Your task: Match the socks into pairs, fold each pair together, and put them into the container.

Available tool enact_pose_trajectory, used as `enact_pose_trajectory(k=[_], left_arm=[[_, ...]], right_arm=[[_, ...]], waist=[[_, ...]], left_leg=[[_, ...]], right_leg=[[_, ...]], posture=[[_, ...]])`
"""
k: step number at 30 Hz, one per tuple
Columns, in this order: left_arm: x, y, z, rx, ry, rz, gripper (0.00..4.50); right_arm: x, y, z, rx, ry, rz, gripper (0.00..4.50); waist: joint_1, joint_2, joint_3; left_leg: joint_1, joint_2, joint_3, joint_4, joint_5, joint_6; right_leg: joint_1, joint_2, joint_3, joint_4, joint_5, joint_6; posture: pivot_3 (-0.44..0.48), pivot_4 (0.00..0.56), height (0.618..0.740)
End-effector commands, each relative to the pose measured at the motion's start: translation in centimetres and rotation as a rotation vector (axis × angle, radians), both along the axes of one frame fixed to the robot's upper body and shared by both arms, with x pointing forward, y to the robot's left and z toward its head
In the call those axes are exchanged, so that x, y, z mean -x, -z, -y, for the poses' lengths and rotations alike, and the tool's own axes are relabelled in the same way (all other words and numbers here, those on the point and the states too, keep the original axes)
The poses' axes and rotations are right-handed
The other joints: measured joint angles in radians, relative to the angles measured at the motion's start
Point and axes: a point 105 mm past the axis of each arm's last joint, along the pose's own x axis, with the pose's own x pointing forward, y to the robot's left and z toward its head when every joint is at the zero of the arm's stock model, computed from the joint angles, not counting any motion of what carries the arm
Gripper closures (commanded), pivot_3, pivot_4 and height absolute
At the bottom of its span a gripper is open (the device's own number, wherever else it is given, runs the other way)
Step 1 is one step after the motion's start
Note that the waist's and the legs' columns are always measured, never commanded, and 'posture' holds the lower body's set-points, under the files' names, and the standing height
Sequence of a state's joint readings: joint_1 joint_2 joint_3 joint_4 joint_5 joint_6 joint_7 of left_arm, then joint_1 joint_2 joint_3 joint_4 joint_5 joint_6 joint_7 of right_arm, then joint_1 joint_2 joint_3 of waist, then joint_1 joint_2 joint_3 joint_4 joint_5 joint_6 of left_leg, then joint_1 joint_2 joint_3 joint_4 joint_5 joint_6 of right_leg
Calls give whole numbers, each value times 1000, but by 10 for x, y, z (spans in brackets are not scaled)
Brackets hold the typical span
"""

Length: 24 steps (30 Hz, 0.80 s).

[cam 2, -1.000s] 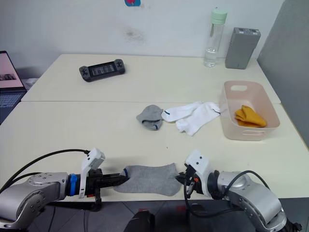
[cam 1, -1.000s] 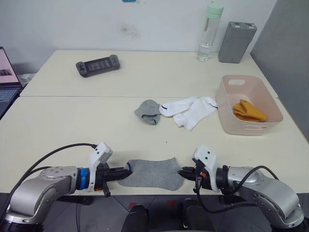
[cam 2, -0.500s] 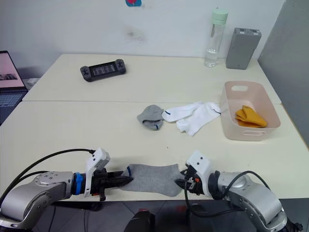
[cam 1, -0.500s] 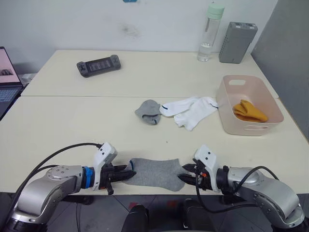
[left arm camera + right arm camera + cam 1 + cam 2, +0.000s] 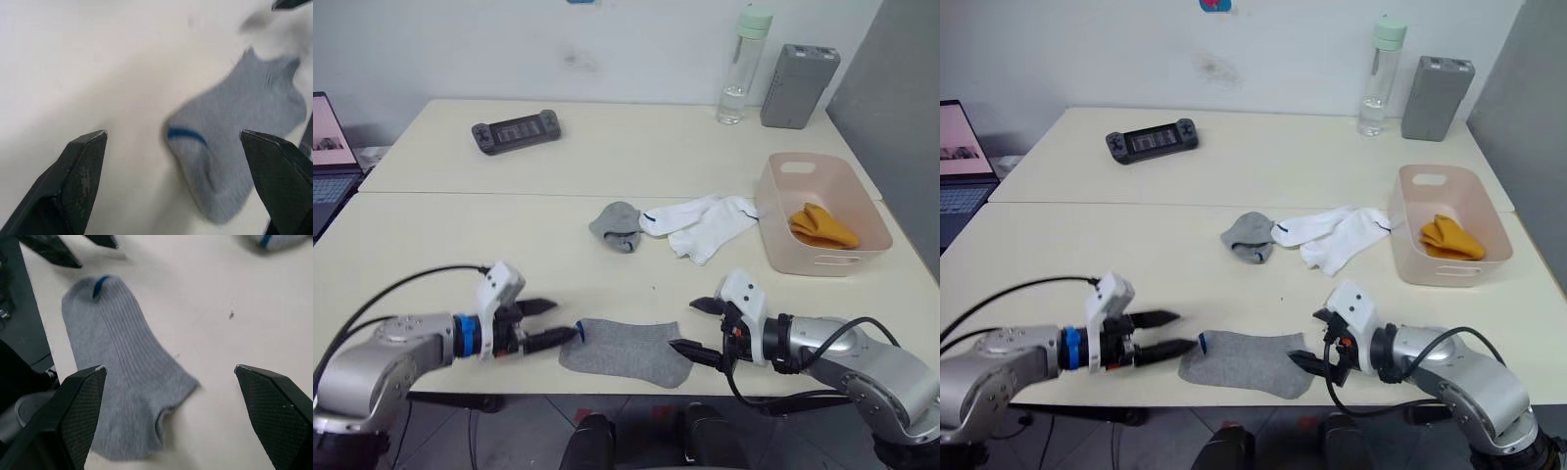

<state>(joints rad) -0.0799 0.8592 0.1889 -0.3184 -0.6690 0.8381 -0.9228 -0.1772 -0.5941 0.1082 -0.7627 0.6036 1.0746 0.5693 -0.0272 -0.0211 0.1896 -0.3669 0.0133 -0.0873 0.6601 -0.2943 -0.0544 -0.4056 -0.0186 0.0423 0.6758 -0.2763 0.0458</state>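
A grey sock (image 5: 626,351) lies flat at the table's front edge, its blue-marked toe toward my left gripper (image 5: 560,321). That gripper is open just off the toe, holding nothing. My right gripper (image 5: 686,326) is open at the sock's other end, also holding nothing. A second grey sock (image 5: 616,225) lies crumpled mid-table beside two white socks (image 5: 700,223). The pink container (image 5: 810,258) stands at the right with a folded orange pair (image 5: 820,225) inside. The left wrist view looks onto the toe end of the flat grey sock (image 5: 234,147).
On the far table sit a black handheld console (image 5: 515,130), a water bottle (image 5: 737,67) and a grey box (image 5: 799,72). A laptop (image 5: 328,147) shows at the left edge. The flat sock lies close to the table's front edge.
Both grippers have gone from shut on the ends of the flat grey sock to open, letting it go. The sock now rests on the table.
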Motion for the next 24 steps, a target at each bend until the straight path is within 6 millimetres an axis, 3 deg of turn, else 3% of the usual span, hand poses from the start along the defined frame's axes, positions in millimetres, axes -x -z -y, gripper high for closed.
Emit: enact_pose_trajectory(k=[1, 6, 11, 19, 24], left_arm=[[-25, -34, 13, 15, 15, 179, 21], [-70, -56, 35, -79, -35, 379, 21], [-100, -59, 51, -134, -53, 450, 21], [-143, -34, 55, -340, 1, 507, 21], [-156, -19, 48, -397, 2, 497, 21]], right_arm=[[-3, -32, -1, -59, -13, 122, 0], [-20, -54, 8, -69, 98, 227, 0], [-26, -60, 11, -58, 147, 263, 0], [-27, -56, 10, -46, 160, 253, 0], [-26, -57, 9, -43, 158, 253, 0]], waist=[[2, 0, 0], [-2, 0, 0], [-6, 0, 0], [-4, 0, 0], [-5, 0, 0]], left_leg=[[0, 0, 0, 0, 0, 0], [-1, -1, 1, 0, 0, 0], [-2, -1, 1, 0, 0, 0], [-3, -1, 1, 0, 0, 0], [-4, -1, 1, 0, 0, 0]], right_leg=[[0, 0, 0, 0, 0, 0], [0, 0, 1, -2, 3, -2], [-1, 0, 1, -2, 4, -4], [-1, 0, 0, -2, 4, -4], [-1, 0, 0, -2, 4, -4]], posture=[[0, 150, 740], [0, 150, 740], [0, 150, 740], [0, 150, 740], [0, 150, 740]])
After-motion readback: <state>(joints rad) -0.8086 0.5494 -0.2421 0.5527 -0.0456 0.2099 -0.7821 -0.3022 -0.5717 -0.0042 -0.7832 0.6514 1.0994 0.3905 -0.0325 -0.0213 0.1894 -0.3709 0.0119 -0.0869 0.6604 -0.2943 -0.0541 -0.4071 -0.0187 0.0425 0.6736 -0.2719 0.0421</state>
